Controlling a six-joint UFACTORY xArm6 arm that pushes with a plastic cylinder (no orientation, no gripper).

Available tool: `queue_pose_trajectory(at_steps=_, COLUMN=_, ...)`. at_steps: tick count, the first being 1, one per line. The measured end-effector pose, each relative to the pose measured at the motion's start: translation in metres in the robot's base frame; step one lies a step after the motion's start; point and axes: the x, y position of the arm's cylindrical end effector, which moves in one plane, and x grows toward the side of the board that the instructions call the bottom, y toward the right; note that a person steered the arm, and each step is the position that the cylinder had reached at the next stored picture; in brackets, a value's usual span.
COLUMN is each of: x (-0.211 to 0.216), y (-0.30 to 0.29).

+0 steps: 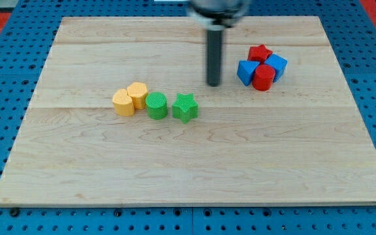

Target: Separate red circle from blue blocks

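Observation:
The red circle (264, 77) sits in a tight cluster at the view's upper right. It touches a blue block (245, 71) on its left and a blue block (277, 65) at its upper right. A red star (260, 53) sits at the top of the cluster. My tip (213, 83) is on the board to the left of the cluster, a short gap from the left blue block, touching nothing.
A row of blocks lies left of centre: a yellow block (123, 102), a yellow block (138, 94), a green circle (156, 105) and a green star (185, 108). The wooden board (188, 170) has blue pegboard around it.

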Motion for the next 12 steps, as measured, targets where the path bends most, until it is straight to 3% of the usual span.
queue_pose_trajectory(at_steps=1, x=0.069, y=-0.003)
queue_pose_trajectory(at_steps=3, x=0.063, y=-0.124)
queue_pose_trajectory(at_steps=4, x=0.061, y=-0.13)
queue_pose_trajectory(at_steps=5, x=0.056, y=-0.087)
queue_pose_trajectory(at_steps=10, x=0.06, y=-0.092)
queue_pose_trajectory(at_steps=11, x=0.056, y=-0.059)
queue_pose_trajectory(at_steps=12, x=0.059, y=0.024)
